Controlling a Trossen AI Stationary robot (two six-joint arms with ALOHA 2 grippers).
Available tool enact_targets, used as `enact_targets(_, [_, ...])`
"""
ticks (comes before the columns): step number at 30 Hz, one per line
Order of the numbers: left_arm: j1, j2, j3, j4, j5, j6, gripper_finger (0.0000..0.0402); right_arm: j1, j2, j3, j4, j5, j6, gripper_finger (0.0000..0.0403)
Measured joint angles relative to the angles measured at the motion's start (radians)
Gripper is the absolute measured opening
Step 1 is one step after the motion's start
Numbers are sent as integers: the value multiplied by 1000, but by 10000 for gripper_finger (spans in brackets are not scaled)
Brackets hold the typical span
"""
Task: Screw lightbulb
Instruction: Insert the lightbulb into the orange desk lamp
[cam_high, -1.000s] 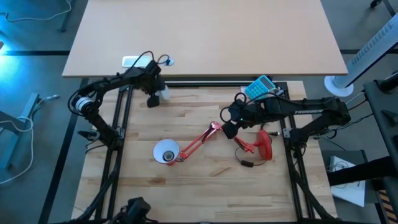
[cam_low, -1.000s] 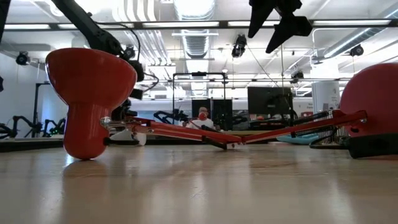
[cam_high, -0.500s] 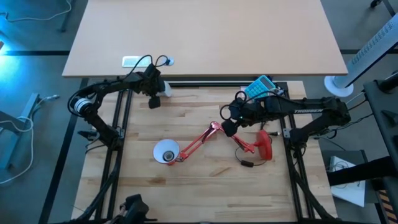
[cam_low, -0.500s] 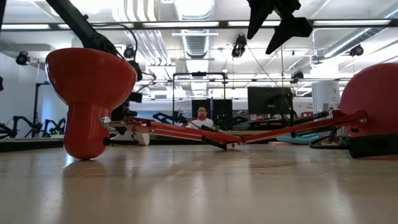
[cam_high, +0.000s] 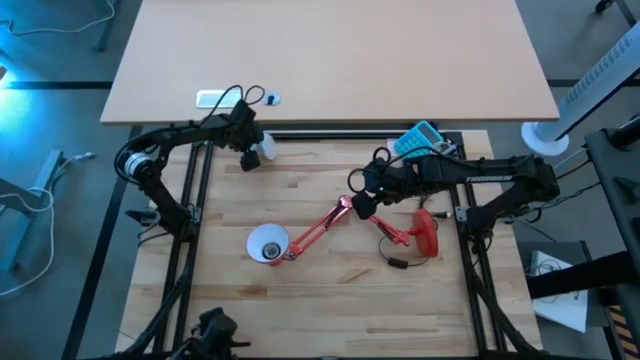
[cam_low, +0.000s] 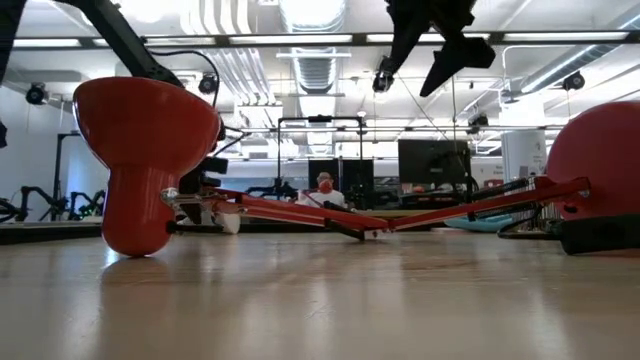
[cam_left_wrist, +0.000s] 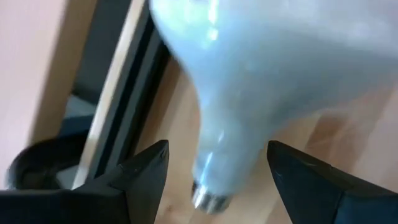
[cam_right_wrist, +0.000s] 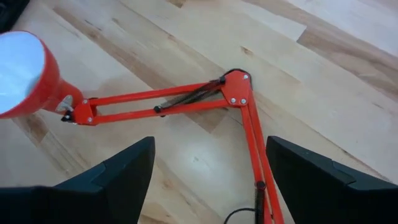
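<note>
Wood table (cam_high: 330, 290): white dome lightbulb (cam_left_wrist: 261, 74), grey base, between spread left gripper (cam_left_wrist: 214, 165) fingers.

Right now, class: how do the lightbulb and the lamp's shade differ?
The lightbulb is all white and tapers to a metal screw tip; the lamp's shade is red outside, white inside. The lightbulb lies near the table's back edge, left of centre, between the left gripper's open fingers; the shade, larger, rests mid-table, untouched. Both have white surfaces.

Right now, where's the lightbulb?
High view: the lightbulb is near the table's back edge, left of centre, right by the left gripper, well away from the red lamp shade. The left wrist view shows it between the open fingers.
</note>
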Motion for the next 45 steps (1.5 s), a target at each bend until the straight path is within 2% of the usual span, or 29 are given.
enact_targets(11, [-9, 30, -25, 18, 35, 9, 260, 1, 24, 0, 51, -11, 18, 283])
enact_targets(19, [-61, 27, -57, 21, 40, -17, 228, 0, 24, 0, 68, -8, -6, 280])
enact_targets(24, [-81, 27, -58, 20, 41, -24, 221, 0, 24, 0, 73, -8, -6, 282])
enact_targets(30, [-82, 27, -59, 17, 51, -108, 203, 1, 24, 0, 83, -5, -17, 272])
enact_targets(37, [-86, -9, -63, -9, 87, -212, 134, 1, 12, 75, 112, 101, -126, 260])
enact_targets(42, [-88, -77, -63, -6, 140, -293, 134, 1, -2, 181, 113, 184, -263, 249])
enact_targets(45, [-92, -146, -63, 3, 208, -370, 145, 2, -16, 243, 122, 229, -349, 243])
